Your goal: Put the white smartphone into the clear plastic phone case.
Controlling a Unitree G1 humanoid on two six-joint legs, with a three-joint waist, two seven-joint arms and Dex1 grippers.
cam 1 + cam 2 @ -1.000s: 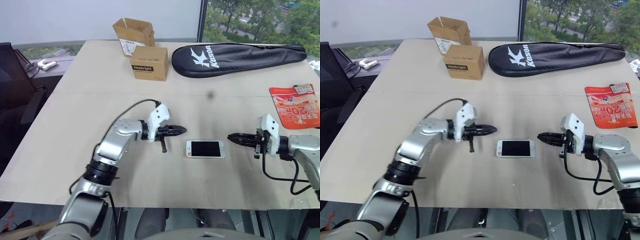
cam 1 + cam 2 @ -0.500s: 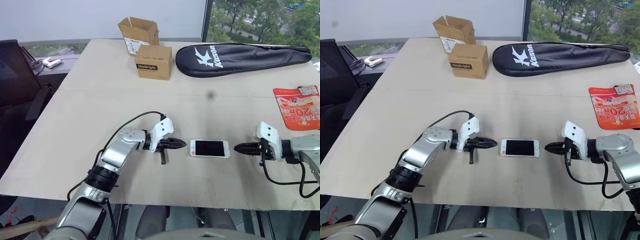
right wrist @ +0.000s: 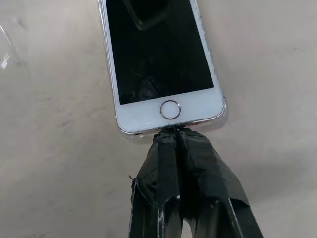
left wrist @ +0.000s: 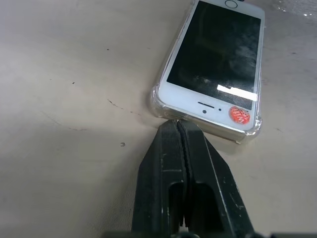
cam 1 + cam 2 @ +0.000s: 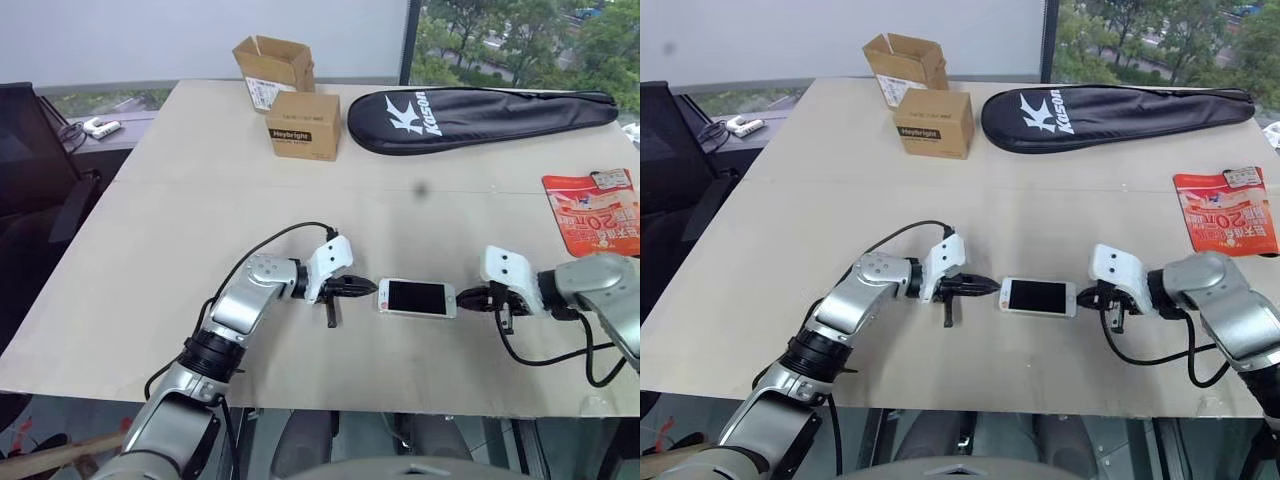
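Both my tools have closed in on the white smartphone (image 5: 416,298) – left tool (image 4: 179,130) and right tool (image 3: 173,135) pinched shut at its ends; it sits in the clear plastic phone case (image 4: 246,135) – seating left.

Soft daylight from the windows ahead washes my counter (image 5: 180,220) evenly, shadows faint, while a white glare streak crosses the white smartphone (image 4: 218,64) screen, views sharp throughout.
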